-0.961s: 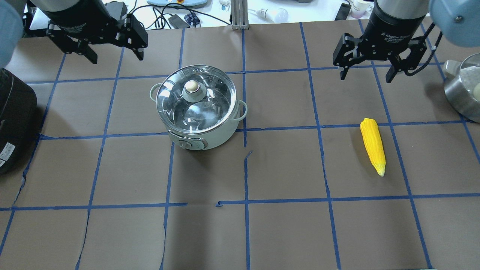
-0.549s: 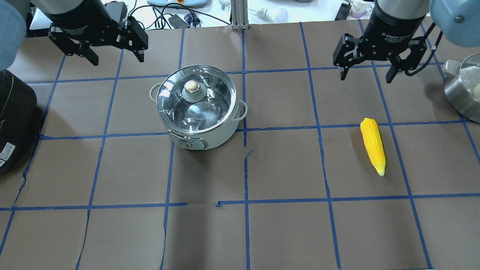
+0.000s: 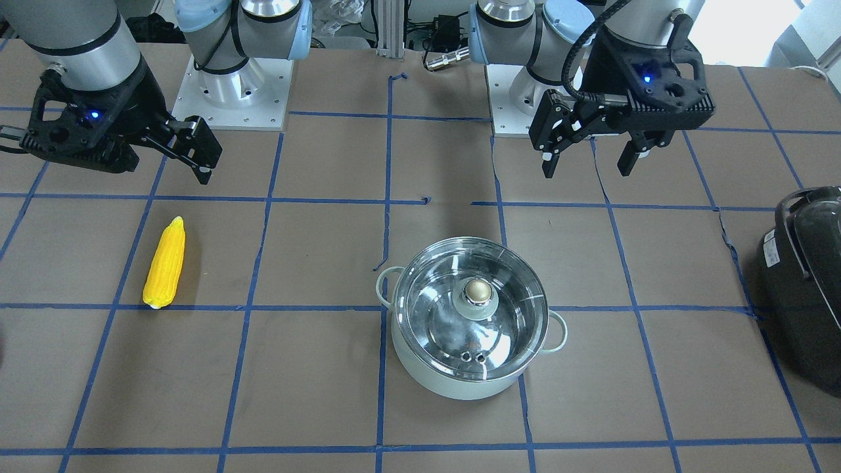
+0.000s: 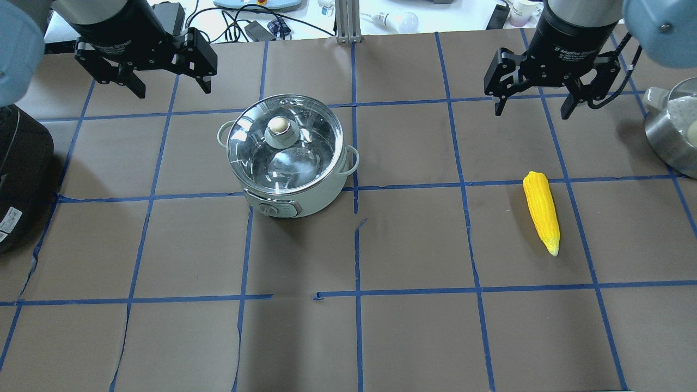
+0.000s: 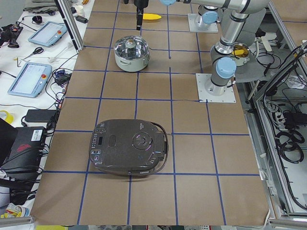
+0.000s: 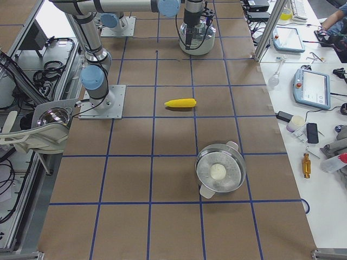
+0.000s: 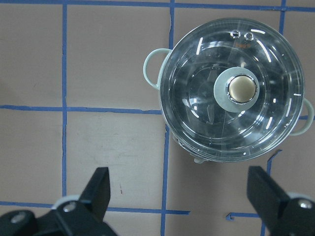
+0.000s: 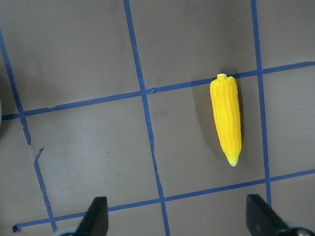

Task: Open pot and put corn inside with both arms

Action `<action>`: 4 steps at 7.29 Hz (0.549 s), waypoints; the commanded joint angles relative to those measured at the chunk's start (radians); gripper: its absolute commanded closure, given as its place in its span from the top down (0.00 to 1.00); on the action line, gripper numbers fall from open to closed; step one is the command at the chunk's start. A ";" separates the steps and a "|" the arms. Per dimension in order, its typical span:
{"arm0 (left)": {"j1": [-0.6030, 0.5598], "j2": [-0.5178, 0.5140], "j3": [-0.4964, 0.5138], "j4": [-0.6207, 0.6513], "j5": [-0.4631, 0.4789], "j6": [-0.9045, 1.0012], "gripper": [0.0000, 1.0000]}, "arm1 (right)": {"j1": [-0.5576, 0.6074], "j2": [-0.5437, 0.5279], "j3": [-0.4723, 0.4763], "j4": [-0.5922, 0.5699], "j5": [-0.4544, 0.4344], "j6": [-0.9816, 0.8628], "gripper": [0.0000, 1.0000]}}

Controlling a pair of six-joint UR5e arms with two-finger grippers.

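The pale mint-green pot stands left of centre with its glass lid on and the metallic knob on top. It also shows in the front view and the left wrist view. The yellow corn lies flat on the table at the right, also in the front view and the right wrist view. My left gripper is open and empty, raised behind and left of the pot. My right gripper is open and empty, raised behind the corn.
A big black appliance sits at the left table edge. A steel pot with a white ball in it sits at the far right. Blue tape lines grid the brown table cover. Cables and tablets lie beyond the far edge.
My left gripper has come down very slightly, staying open. My right gripper, the pot and the corn have hardly moved.
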 commanded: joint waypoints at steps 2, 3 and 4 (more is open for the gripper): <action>-0.003 0.000 -0.002 -0.001 0.002 0.004 1.00 | -0.001 -0.001 -0.002 -0.001 0.004 0.000 1.00; -0.003 0.000 -0.002 -0.008 0.004 0.006 1.00 | -0.001 -0.001 -0.002 -0.001 0.001 0.000 1.00; -0.003 -0.003 0.004 -0.024 0.002 0.004 1.00 | -0.001 -0.001 -0.001 -0.002 0.002 0.000 1.00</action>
